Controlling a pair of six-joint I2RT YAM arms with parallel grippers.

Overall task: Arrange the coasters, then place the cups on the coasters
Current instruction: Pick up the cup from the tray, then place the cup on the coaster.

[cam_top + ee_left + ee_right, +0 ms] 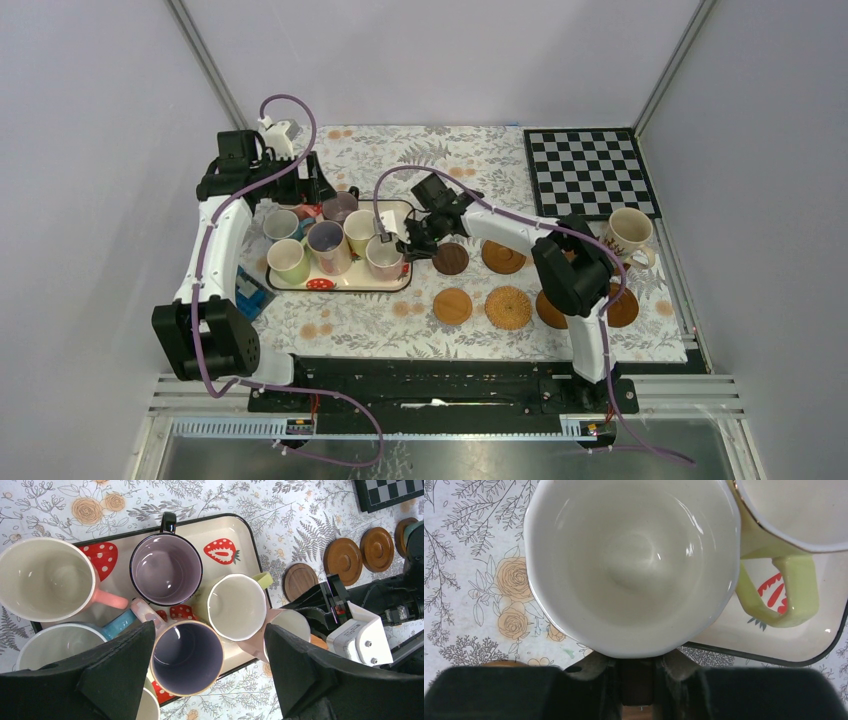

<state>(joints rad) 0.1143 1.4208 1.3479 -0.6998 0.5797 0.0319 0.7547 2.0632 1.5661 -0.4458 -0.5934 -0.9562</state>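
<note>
Right end effector point(636, 675) pinched shut against the near wall of a pale cup point(631, 565) in the tray's point(240, 530) near right corner, arm reaching leftward across the coasters point(452, 306). Left end effector point(209, 640) gapes wide, empty, above the tray's cups. The left wrist view shows the pale cup's pink outer wall.

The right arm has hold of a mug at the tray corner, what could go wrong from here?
The right gripper pinches the mug at one edge only, so it may tilt or slip when lifted. The green-handled mug sits right beside it and could get knocked. The left gripper hangs open over the same tray; the arms might collide.
</note>
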